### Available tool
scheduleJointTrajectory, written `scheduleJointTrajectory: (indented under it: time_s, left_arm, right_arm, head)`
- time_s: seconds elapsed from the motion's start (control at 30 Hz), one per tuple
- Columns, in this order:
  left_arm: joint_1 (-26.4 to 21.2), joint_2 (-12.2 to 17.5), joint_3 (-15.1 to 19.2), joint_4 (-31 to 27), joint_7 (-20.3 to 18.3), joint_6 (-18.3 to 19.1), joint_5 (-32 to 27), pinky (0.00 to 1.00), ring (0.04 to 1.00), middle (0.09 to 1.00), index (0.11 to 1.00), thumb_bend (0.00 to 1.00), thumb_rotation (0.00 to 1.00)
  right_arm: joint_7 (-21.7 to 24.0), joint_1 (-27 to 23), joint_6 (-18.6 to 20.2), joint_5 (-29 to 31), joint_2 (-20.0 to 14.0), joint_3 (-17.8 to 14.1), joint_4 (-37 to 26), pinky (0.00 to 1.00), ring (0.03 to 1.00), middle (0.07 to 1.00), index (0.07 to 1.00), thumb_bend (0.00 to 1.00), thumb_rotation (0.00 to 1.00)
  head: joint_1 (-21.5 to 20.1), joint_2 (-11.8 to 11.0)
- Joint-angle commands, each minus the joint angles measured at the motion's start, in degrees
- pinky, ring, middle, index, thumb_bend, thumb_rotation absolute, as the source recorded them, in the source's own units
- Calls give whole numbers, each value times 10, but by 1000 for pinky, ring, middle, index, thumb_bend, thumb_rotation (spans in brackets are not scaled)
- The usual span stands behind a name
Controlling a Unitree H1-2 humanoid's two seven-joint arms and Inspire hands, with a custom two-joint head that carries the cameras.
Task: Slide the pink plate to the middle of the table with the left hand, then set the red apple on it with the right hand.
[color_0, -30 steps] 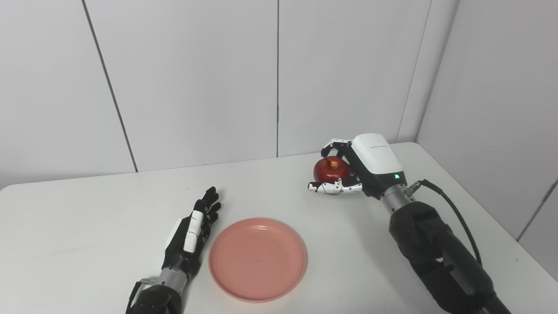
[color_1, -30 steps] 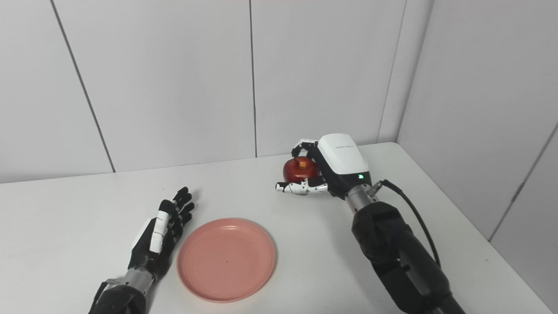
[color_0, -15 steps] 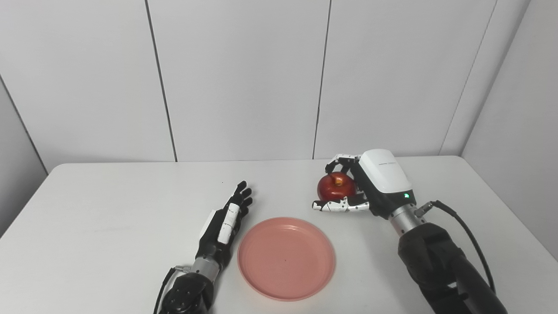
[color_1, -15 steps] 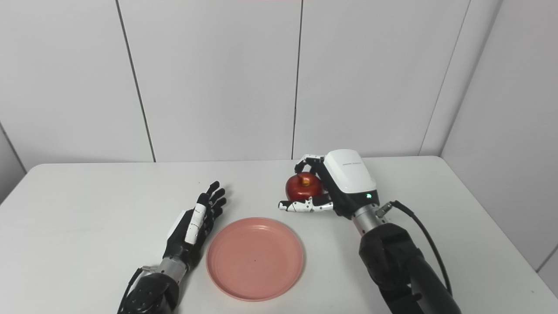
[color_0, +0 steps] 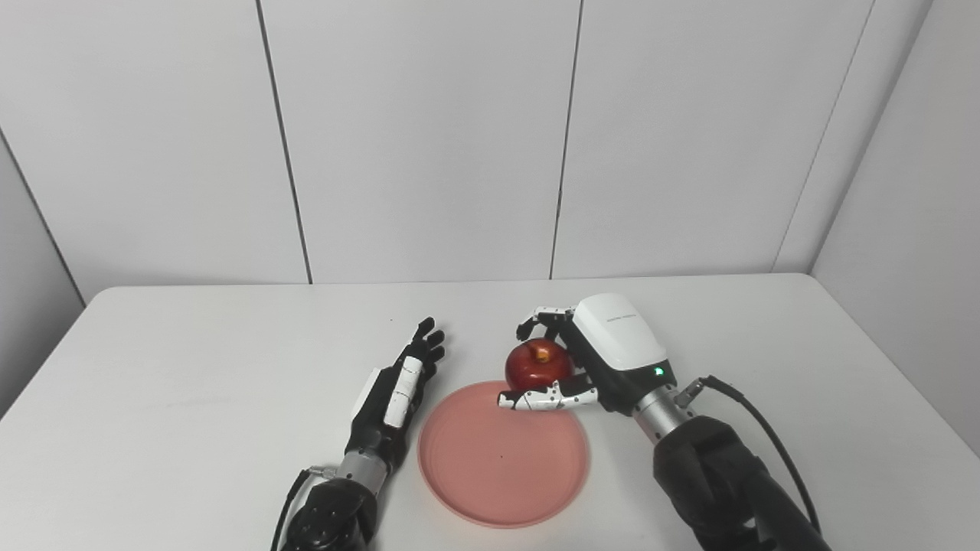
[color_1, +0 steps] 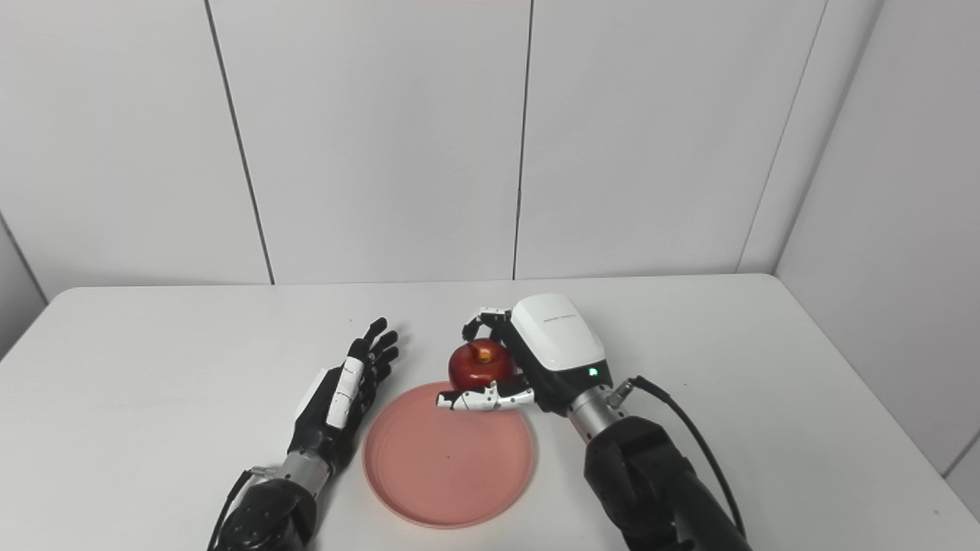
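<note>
Our right hand [color_0: 593, 367] has its fingers [color_0: 547, 399] grasping the round, glossy red apple [color_0: 536, 365] over the far rim of the shallow pink plate [color_0: 503, 453] on the white counter [color_0: 191, 383]. We judge the apple rigid, light and slippery, best cupped around its sides. Our left hand [color_0: 390, 398] lies released beside the plate.

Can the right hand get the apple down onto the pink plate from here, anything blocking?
Probably yes. The right hand holds the red apple at the far rim of the pink plate, whose surface is bare. The left hand lies flat beside it, out of the way.
</note>
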Motion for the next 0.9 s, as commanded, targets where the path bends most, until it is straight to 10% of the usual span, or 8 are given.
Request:
scheduleJointTrajectory:
  time_s: [0.0,0.87]
  left_arm:
    - [23,-11,-9,33,-10,4,-1,1000,971,965,952,905,957]
    - [25,-6,-15,30,-13,2,4,1000,973,969,956,890,975]
  right_arm:
    - [-10,-33,-23,-9,6,1,-9,175,252,378,589,593,677]
    - [-19,-26,-60,-33,19,44,75,175,245,358,580,577,613]
  head:
    - [0,1]
    - [2,9]
